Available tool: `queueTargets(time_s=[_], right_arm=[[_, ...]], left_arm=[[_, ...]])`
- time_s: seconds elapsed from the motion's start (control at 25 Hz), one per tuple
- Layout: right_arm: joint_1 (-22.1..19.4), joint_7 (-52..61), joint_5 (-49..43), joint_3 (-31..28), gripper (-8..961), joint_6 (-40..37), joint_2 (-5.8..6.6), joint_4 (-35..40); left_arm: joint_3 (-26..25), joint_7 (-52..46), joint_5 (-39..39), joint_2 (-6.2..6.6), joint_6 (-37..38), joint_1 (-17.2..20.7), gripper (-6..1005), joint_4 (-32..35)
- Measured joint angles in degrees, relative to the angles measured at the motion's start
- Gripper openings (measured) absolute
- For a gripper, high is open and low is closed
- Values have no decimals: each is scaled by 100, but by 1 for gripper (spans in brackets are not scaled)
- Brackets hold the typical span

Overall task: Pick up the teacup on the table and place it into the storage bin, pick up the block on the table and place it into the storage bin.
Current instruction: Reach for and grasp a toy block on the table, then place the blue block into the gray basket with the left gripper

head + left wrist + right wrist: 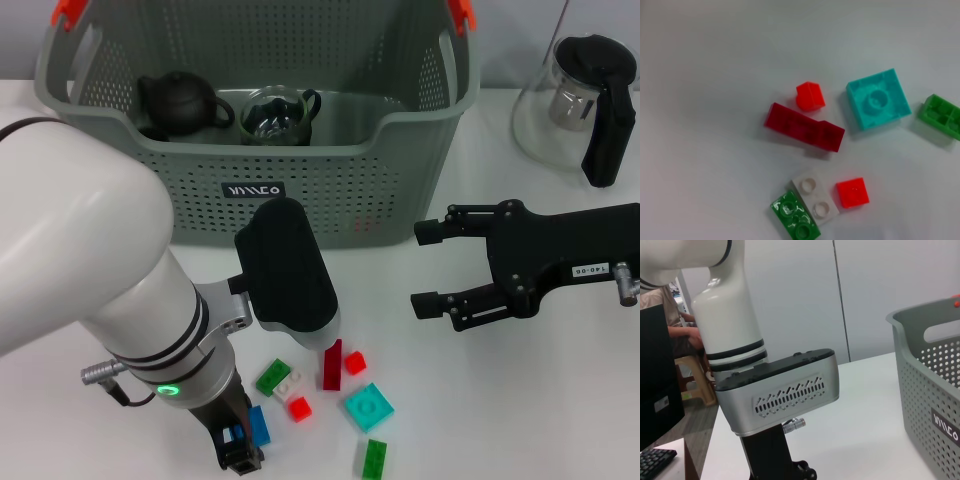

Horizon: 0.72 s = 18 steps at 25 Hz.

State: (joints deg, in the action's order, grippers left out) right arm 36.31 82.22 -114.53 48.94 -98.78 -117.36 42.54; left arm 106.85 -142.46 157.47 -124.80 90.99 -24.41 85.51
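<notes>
Down at the blue plastic brick, the left gripper [243, 452] hides its finger state; light, rigid, slick, it suits grasping across its long sides. Right gripper [432, 268] idles open.

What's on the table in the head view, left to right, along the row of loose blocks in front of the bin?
Blue block → green block → dark red block → teal block.

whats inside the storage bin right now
Inside the storage bin sit a dark teapot and, beside it, a glass teacup. No block shows in there, though the near wall hides part of the floor.
</notes>
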Motion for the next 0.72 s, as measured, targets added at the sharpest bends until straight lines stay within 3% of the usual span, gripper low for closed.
queueTargets(time_s=[0.04, 0.28, 0.56, 0.72], right_arm=[[-1, -2, 0, 0, 945, 0, -2, 0], [-15, -6, 0, -14, 945, 0, -4, 0], [-30, -10, 0, -3, 945, 0, 10, -9], [-68, -10, -1, -1, 945, -31, 53, -9]], left_arm=[[2, 3, 0, 0, -1, -1, 642, -3], [18, 10, 3, 0, -3, -21, 405, -4], [-173, -61, 4, -1, 172, -15, 402, 327], [-829, -83, -52, 12, 682, 93, 401, 1220]])
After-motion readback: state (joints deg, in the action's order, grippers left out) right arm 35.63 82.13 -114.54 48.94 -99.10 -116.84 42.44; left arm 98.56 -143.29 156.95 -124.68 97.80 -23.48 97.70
